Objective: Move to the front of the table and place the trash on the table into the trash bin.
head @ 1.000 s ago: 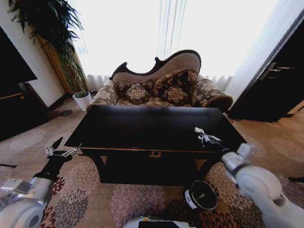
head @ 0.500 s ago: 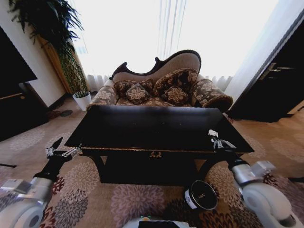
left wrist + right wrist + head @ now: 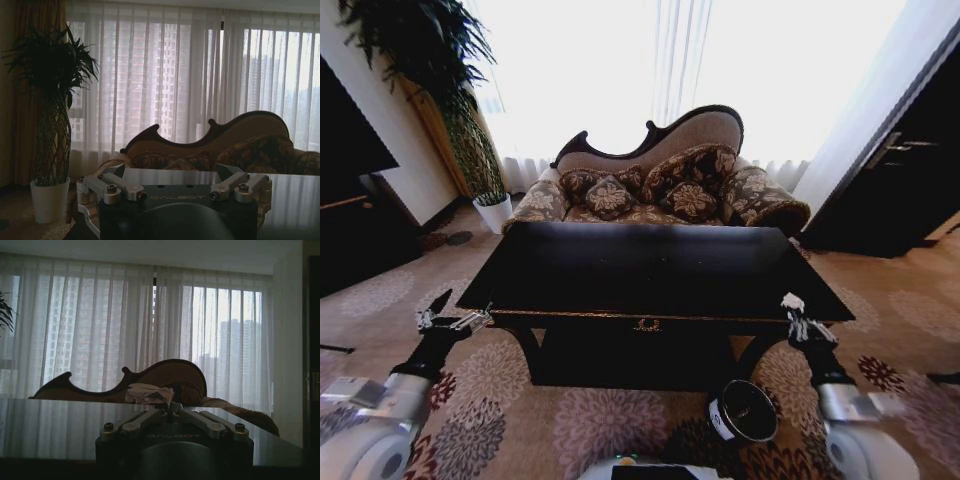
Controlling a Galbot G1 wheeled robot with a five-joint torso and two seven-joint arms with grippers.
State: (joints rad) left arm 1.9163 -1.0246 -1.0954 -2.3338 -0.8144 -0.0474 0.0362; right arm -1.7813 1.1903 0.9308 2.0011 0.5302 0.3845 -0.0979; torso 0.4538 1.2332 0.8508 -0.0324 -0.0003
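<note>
Beside the table's (image 3: pixel 650 270) front right corner, the right gripper (image 3: pixel 796 312) is clamped on 1 crumpled white tissue (image 3: pixel 147 393), not yet over the trash bin (image 3: pixel 743 411) (on the carpet below that corner), while the left gripper (image 3: pixel 450 318), fingers apart, hangs off the table's front left corner.

The bin (image 3: pixel 744 411) interior is too dark to read; the right end effector (image 3: pixel 171 407) hides the tissue's (image 3: pixel 147 393) lower edge.
</note>
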